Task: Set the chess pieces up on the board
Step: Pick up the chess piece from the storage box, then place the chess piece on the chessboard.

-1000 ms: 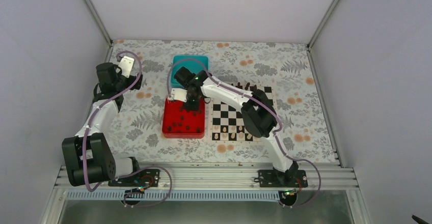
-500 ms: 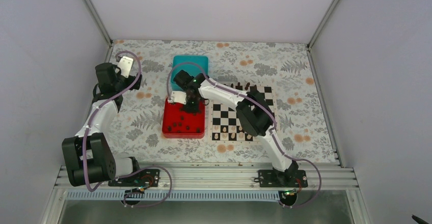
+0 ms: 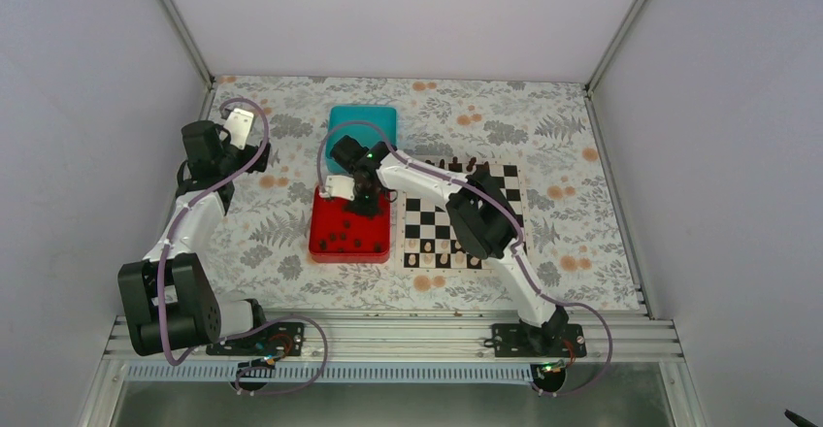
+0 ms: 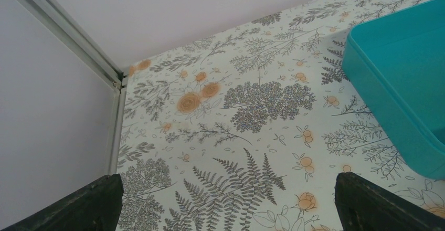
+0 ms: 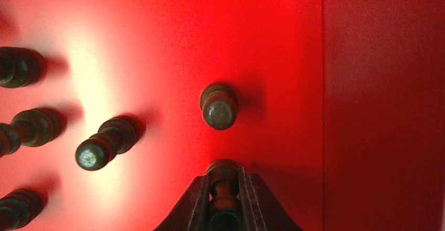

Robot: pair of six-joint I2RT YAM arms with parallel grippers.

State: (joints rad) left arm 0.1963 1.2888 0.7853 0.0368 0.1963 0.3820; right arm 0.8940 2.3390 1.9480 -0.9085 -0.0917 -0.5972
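My right gripper (image 5: pixel 224 189) reaches down into the red tray (image 3: pixel 325 238) and is shut on a dark brown chess piece (image 5: pixel 223 176), both fingers pressed to its sides. Several more dark chess pieces stand on the tray floor, one (image 5: pixel 218 105) just ahead, another (image 5: pixel 102 143) to the left. From above, the right gripper (image 3: pixel 366 197) sits over the tray's far end. The board (image 3: pixel 433 221) lies right of the tray, with dark pieces (image 3: pixel 457 164) on its far row and pale ones along the near row. My left gripper (image 4: pixel 225 199) hangs open over the floral cloth, far left, holding nothing.
A teal box (image 3: pixel 361 121) stands behind the red tray; its corner (image 4: pixel 404 79) shows in the left wrist view. The enclosure's white walls and metal corner post (image 4: pixel 113 84) close in the left and back. The right arm's elbow (image 3: pixel 480 223) hangs over the board.
The right gripper lowered into the red tray's far end and closed on a dark piece. The left arm has not moved.
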